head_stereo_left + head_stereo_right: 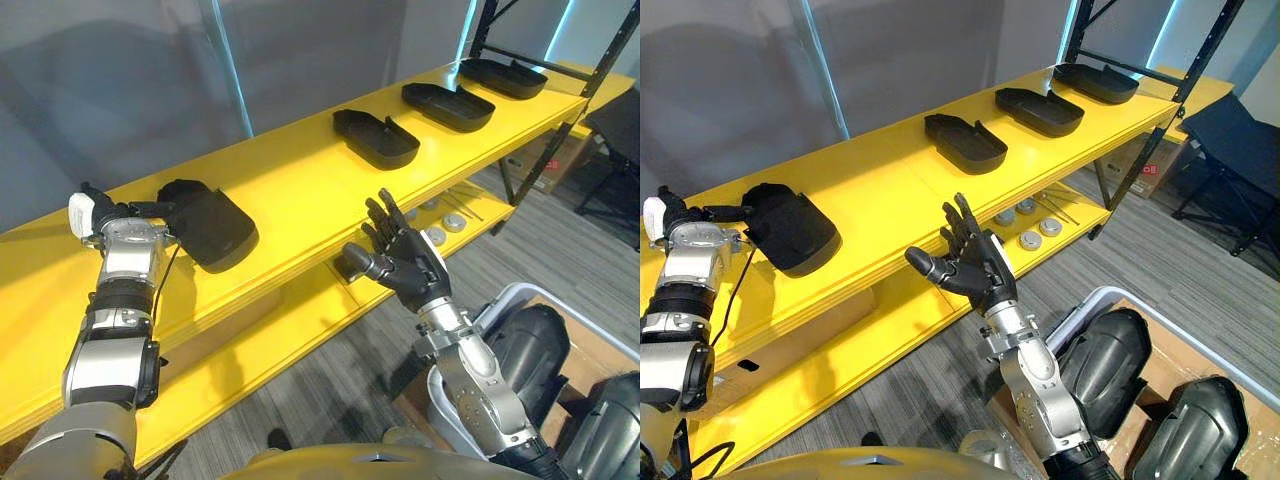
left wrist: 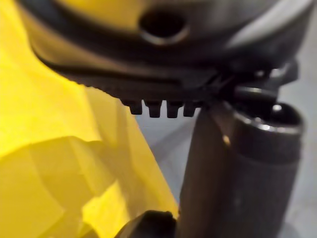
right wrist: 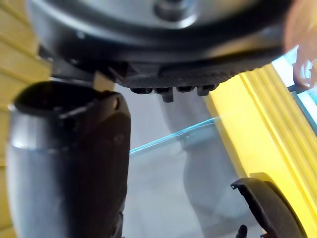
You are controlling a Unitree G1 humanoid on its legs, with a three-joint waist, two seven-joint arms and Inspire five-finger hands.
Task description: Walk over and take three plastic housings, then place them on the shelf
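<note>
Shows the left hand [image 1: 105, 212] with a black housing [image 1: 212, 230] at its fingertips on the yellow shelf [image 1: 300, 180], cannot tell whether pinched; right hand [image 1: 410, 265] empty, fingers spread straight.

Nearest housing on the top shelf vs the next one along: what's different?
Pose: the nearest housing lies hollow side up, and so does the second housing, with its rim showing. Contact: the left hand is at the nearest housing's end, while the second housing stands free with no hand by it. Shared: both are black, similar in outline, and lie on the top board of the yellow shelf.
</note>
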